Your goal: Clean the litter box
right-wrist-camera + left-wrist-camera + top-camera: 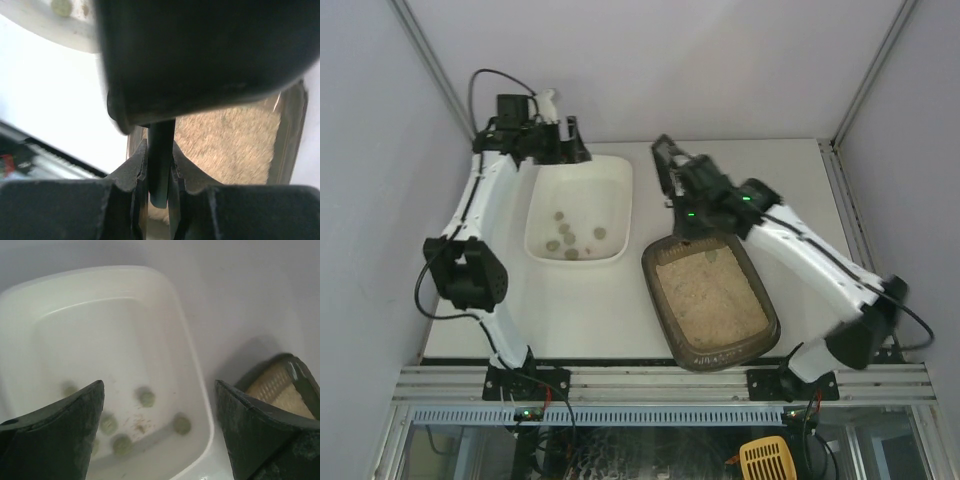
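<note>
Our right arm reaches forward-left, its right gripper clamping a dark flat plastic handle over the far end of the brown-grey rectangular plastic litter box. The box lies right of centre, lengthwise near-to-far. Our left gripper gapes above the white rectangular plastic tub.

Top camera overhead, whole table. Wrist cameras close, downward; all share white tub, litter box.

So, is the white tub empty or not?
Not empty: several small round greenish lumps lie on the bottom of the white tub, seen in both top and left wrist views.
</note>
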